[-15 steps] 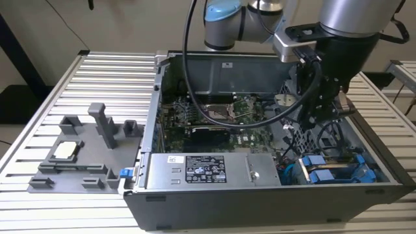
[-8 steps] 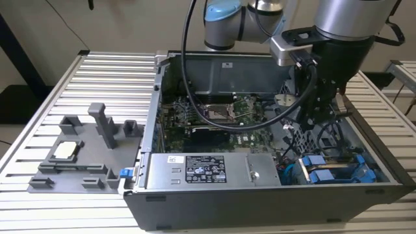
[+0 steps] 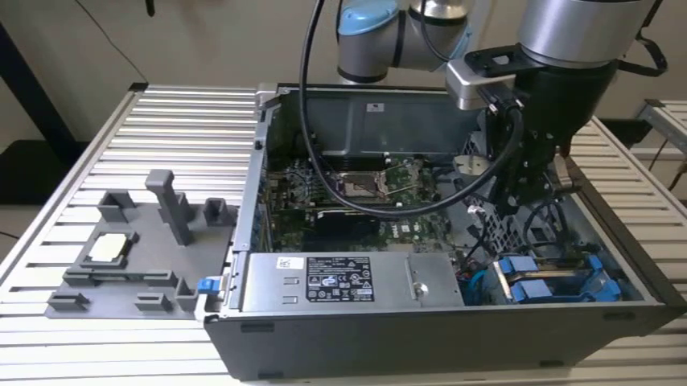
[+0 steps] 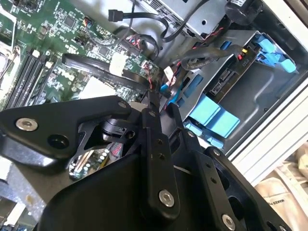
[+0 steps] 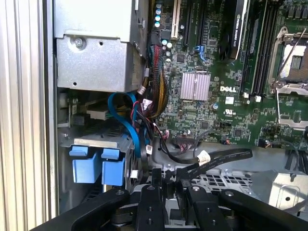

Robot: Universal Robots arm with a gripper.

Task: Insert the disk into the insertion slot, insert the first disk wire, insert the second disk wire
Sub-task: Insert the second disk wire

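Your gripper [image 3: 513, 205] hung beyond the power-supply box [image 3: 343, 281]; two blue carriers [image 3: 553, 281] sat beside that box, on the exterior view's right.

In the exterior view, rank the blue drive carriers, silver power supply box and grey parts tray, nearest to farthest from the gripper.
From the gripper:
1. Blue drive carriers, inside the case, toward the exterior view's right.
2. Silver power supply box, inside the case, mid-picture.
3. Grey parts tray, outside the case, at the exterior view's left.
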